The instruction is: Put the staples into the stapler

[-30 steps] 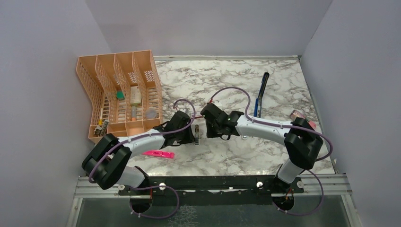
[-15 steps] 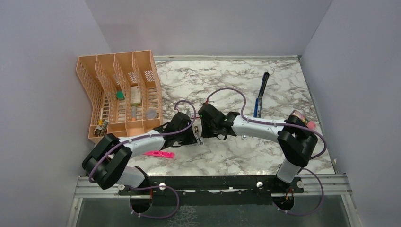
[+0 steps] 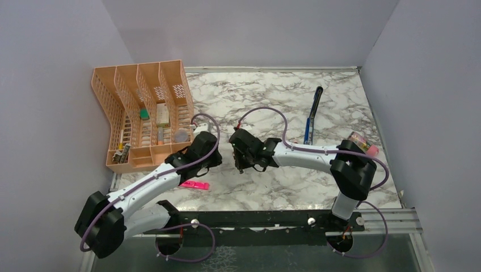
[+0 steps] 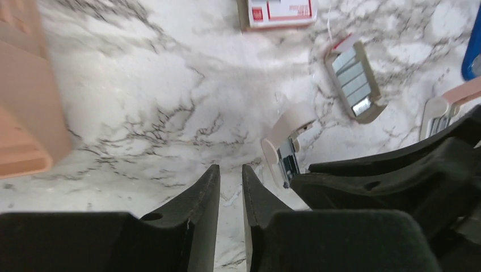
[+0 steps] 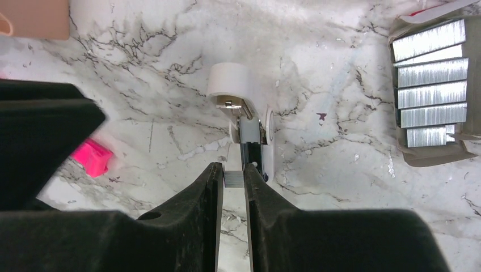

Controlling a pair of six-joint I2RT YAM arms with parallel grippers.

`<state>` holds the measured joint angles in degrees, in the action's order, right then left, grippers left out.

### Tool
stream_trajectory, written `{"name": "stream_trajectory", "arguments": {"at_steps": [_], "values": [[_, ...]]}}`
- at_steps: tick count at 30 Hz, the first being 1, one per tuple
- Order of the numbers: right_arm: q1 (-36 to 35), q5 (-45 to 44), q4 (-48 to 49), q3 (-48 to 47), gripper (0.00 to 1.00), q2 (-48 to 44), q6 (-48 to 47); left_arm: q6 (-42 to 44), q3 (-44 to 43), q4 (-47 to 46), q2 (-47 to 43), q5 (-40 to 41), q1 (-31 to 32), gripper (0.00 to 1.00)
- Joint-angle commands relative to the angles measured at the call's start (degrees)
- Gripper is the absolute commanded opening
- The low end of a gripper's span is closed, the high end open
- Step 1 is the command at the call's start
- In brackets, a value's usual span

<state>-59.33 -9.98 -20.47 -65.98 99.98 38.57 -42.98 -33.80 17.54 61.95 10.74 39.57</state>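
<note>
- Two robot arms reach over a marble table [image 3: 283, 192], their grippers close together near its middle.
- The right gripper [image 5: 231, 169] pinches a short grey strip of staples [image 5: 233, 179] between its fingertips.
- The stapler [image 5: 245, 116] – a small white body with a metal channel showing – lies on the marble just ahead of that strip; whether they touch cannot be told.
- A tray of staples [image 5: 434, 85], holding several silvery rows, sits well to the right of the stapler in the right wrist view.
- A red-and-white box [image 4: 281, 10] lies beyond the tray, at the top edge of the left wrist view.
- The left gripper [image 4: 231, 169] has its fingers drawn almost together – only a thin slit, nothing in it – above bare marble, just left of the stapler.
- A pink highlighter [image 3: 193, 184] lies near the left arm.
- A peach desk organiser [image 3: 144, 113] stands at the table's far left; a blue-and-black pen lies on the right.
</note>
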Motion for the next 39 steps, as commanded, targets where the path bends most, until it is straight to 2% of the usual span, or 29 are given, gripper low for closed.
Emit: {"name": "stream_trajectory", "arguments": {"at_steps": [1,10,21,39], "values": [[-1.17,-5.56,0.89,-2.26,0.25,1.19,-1.25,2.86,-4.85,6.79,-6.08,11.05,-0.81,0.23],[-2.19,-9.97,1.6,-1.3,0.25,1.14,-3.17,6.19,-9.19,10.05,-12.6,17.5,-1.07,0.28],[-2.28,-8.69,6.3,3.22,0.25,0.64,-5.47,9.0,-11.64,9.97,-11.61,15.39,-1.12,0.32],[-2.27,-7.78,10.81,6.94,0.25,-5.38,-8.42,5.36,-8.48,9.0,-12.05,15.79,-1.12,0.33]]}}
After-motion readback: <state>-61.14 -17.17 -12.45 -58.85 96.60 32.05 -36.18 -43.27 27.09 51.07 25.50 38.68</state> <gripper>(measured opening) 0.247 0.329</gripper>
